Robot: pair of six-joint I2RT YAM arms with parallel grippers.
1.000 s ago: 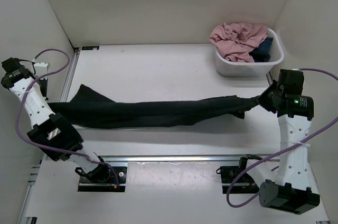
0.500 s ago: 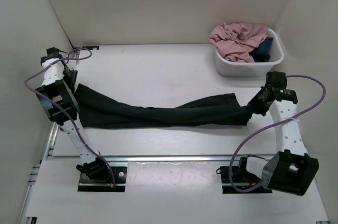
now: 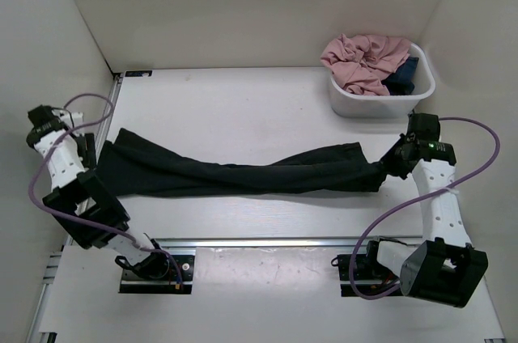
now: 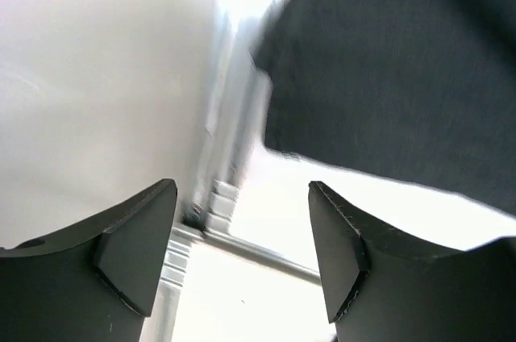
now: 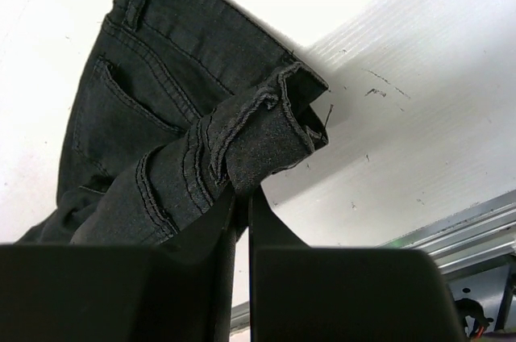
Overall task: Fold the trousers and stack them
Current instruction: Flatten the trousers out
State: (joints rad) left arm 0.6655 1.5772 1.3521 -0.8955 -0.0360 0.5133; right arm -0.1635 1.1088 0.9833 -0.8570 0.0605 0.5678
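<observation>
You had the trousers (image 3: 243,173) lying long-axis left to right across the table (image 3: 243,108), right gripper (image 5: 243,197) clamped on their right waist end, left gripper (image 4: 242,197) gaping empty just beside the free left end.

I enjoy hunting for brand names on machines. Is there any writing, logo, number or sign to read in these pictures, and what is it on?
None: no text can be read in any view.
On the small dark strip at the far left corner of the table: perhaps a label, too small to read.
On the trousers: seams and a pocket, no tag showing.
On the white tub: nothing, plain.
</observation>
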